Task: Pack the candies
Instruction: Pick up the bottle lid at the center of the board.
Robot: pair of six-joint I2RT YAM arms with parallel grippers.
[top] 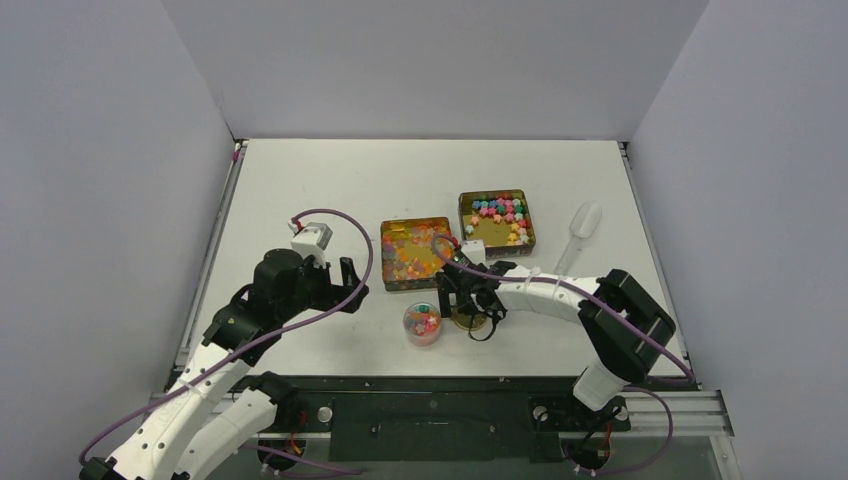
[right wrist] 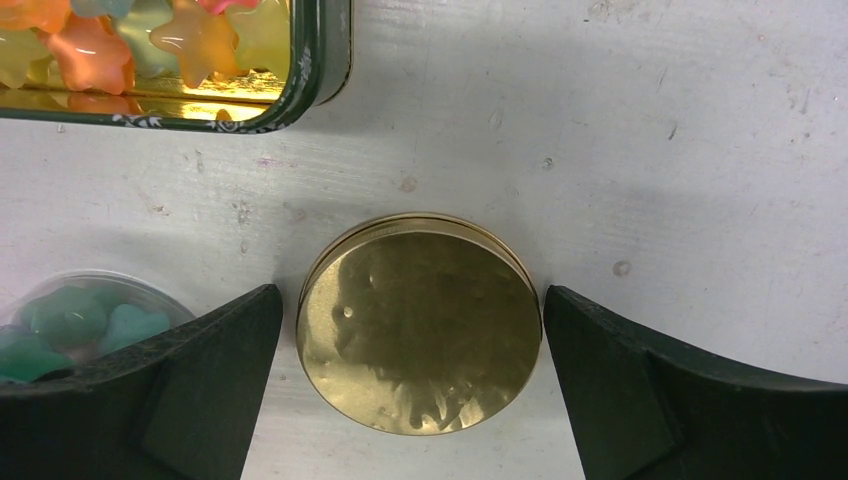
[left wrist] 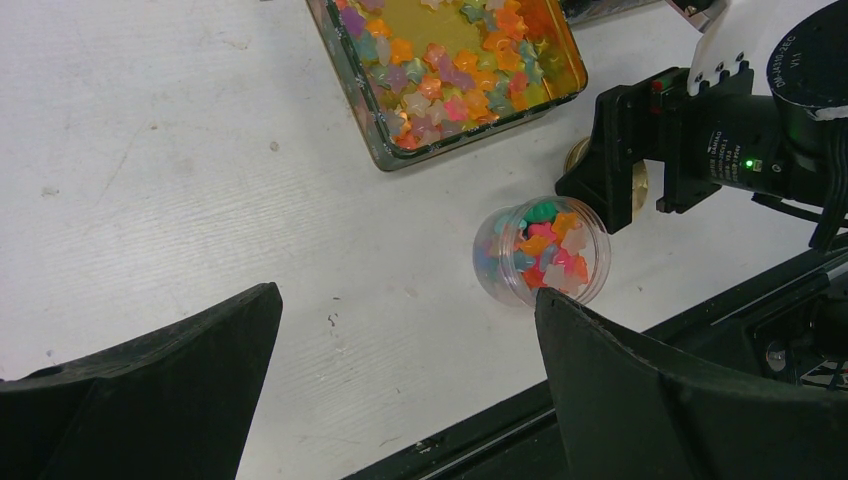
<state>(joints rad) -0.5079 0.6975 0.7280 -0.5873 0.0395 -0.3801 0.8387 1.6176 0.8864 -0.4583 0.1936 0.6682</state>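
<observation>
Candies (left wrist: pixel 545 250): we see them in a jar (left wrist: pixel 488 262), near a released finger of the right gripper.
Right gripper (right wrist: pixel 410 300): released, straddling the gold lid (right wrist: pixel 420 340).

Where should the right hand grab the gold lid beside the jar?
By its rim, pinched across the full width, coming straight down from above. The gold lid lies flat on the table and looks thin, so a sideways approach has little edge to catch. The right hand hangs open over it, a finger on each side.
</observation>
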